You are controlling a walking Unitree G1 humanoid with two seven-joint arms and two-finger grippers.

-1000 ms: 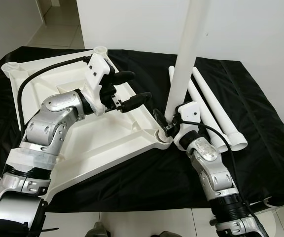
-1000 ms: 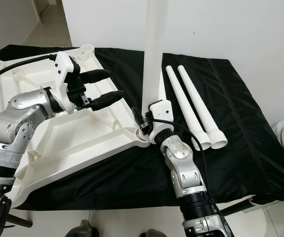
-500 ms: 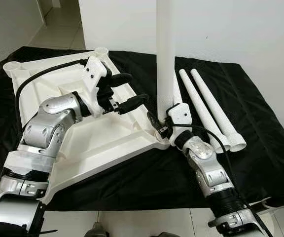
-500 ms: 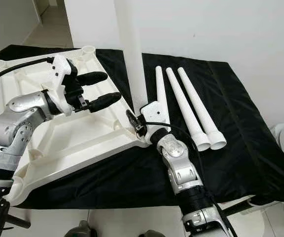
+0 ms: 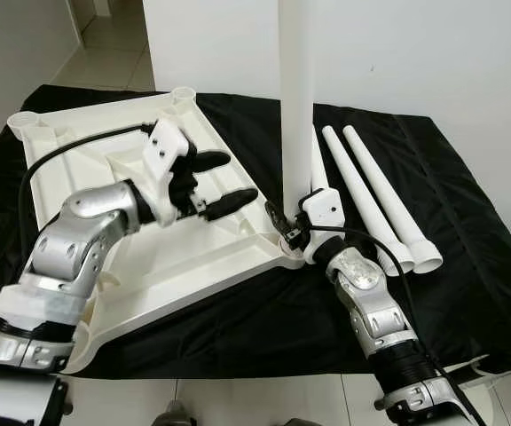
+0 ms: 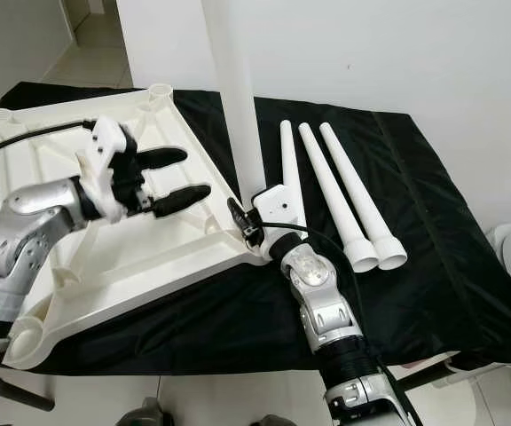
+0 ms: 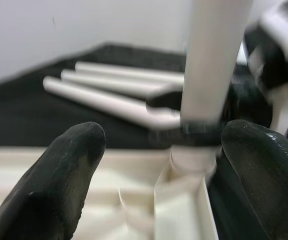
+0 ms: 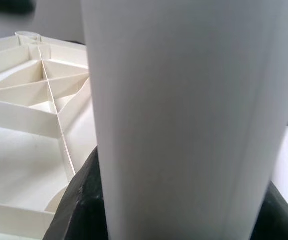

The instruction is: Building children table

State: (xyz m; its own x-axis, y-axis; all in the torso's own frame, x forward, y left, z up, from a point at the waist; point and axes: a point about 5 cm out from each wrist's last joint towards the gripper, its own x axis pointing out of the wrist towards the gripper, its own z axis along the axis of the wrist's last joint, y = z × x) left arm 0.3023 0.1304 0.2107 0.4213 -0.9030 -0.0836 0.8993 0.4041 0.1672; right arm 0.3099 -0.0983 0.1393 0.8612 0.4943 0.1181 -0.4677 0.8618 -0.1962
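Note:
A white table top (image 5: pixel 122 231) lies upside down on the black cloth, ribs up, with round sockets at its corners. A white table leg (image 5: pixel 295 98) stands upright in the near right corner socket (image 5: pixel 291 257). My right gripper (image 5: pixel 284 229) is shut on the leg's base, and the leg (image 8: pixel 184 120) looms close in the right wrist view. My left gripper (image 5: pixel 223 180) hovers open over the table top, left of the leg, with nothing between its fingers (image 7: pixel 74 165). Three more white legs (image 5: pixel 375 195) lie side by side on the cloth to the right.
A black cloth (image 5: pixel 468 266) covers the work surface, which ends at a white wall behind. Tiled floor (image 5: pixel 105 44) runs off at the far left. Empty corner sockets (image 5: pixel 25 124) sit on the table top's far side.
The standing leg went from tilted to upright in the corner socket, my right gripper still on its base. My left gripper drew back leftward and lower over the table top.

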